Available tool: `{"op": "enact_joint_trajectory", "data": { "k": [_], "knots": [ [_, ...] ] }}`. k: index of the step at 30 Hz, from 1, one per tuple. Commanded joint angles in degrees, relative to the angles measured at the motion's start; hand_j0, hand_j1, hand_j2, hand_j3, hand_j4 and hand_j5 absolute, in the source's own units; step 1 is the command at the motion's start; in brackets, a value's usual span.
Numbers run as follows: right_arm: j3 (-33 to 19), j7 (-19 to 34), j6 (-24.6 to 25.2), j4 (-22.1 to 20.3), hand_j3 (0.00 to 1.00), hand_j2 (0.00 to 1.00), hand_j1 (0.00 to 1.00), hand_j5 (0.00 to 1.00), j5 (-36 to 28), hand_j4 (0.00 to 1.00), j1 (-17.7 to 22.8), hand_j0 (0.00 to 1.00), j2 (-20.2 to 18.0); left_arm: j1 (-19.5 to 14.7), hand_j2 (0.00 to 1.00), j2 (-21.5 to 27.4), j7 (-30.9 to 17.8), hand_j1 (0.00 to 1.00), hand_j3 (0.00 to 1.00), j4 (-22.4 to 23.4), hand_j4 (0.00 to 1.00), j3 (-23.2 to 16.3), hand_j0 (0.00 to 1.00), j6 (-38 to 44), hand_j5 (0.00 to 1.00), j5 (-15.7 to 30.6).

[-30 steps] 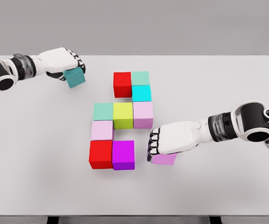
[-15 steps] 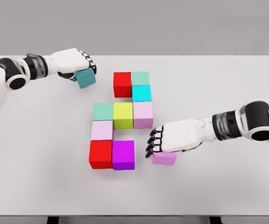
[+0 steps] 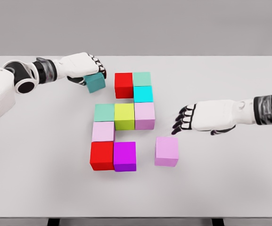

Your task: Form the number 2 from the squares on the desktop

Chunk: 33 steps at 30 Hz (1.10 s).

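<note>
Coloured cubes sit in a cluster mid-table: a red cube (image 3: pixel 123 85), a mint cube (image 3: pixel 142 78) and a cyan cube (image 3: pixel 143 94) on top, then a green cube (image 3: pixel 104 112), a yellow cube (image 3: pixel 124 116) and a lilac cube (image 3: pixel 144 115). Below them are a pale pink cube (image 3: pixel 103 131), a second red cube (image 3: pixel 102 156) and a magenta cube (image 3: pixel 125 156). A loose pink cube (image 3: pixel 167 151) lies right of the magenta one. My left hand (image 3: pixel 89 70) is shut on a teal cube (image 3: pixel 95 82), just left of the top red cube. My right hand (image 3: pixel 185 120) hovers open, above and to the right of the pink cube.
The white table (image 3: pixel 230 179) stretches wide around the cluster. Its front edge runs along the bottom of the view.
My right hand let go of the pink cube and drew back up and to the right. My left hand carried the teal cube rightward, closer to the top red cube.
</note>
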Motion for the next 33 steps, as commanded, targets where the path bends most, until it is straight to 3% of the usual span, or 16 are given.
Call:
{"op": "enact_joint_trajectory", "data": {
  "k": [1, 8, 12, 22, 29, 33],
  "knots": [
    [-0.8, 0.0, 0.1, 0.4, 0.87, 0.87, 0.87, 0.87, 0.0, 0.87, 0.0, 0.87, -2.1, 0.0, 0.65, 0.1, 0.0, 0.65, 0.65, -0.8, 0.65, 0.1, 0.65, 0.1, 0.65, 0.4],
    [0.3, 0.0, 0.1, 1.5, 0.76, 0.76, 0.76, 0.76, 3.5, 0.76, 0.6, 0.76, -1.2, 0.3, 0.65, 0.4, 0.0, 0.65, 0.65, -1.3, 0.65, 0.0, 0.65, 0.1, 0.65, 0.5],
    [0.9, 0.0, 0.1, 5.2, 0.75, 0.75, 0.75, 0.75, 6.5, 0.75, 0.7, 0.75, 1.5, 0.5, 0.66, 0.8, 0.0, 0.66, 0.66, -2.7, 0.66, 0.0, 0.66, 0.1, 0.66, 0.6],
    [9.9, 0.0, 0.1, 7.6, 0.72, 0.72, 0.72, 0.72, 7.9, 0.72, -3.2, 0.72, 1.9, 0.7, 0.67, 1.6, 0.0, 0.67, 0.67, -3.8, 0.67, 0.0, 0.67, 0.1, 0.67, 0.8],
    [10.7, 0.0, 0.1, 7.4, 0.68, 0.68, 0.68, 0.68, 8.8, 0.68, -3.2, 0.68, 3.3, 1.8, 0.67, 2.5, 0.0, 0.67, 0.67, -5.7, 0.67, 0.0, 0.67, 0.1, 0.67, 0.8],
    [10.7, 0.0, 0.1, 4.0, 0.64, 0.64, 0.64, 0.64, 8.9, 0.64, -3.2, 0.64, 3.5, 1.8, 0.67, 2.6, 0.0, 0.67, 0.67, -6.3, 0.67, 0.0, 0.67, 0.1, 0.67, 0.8]
  ]
}}
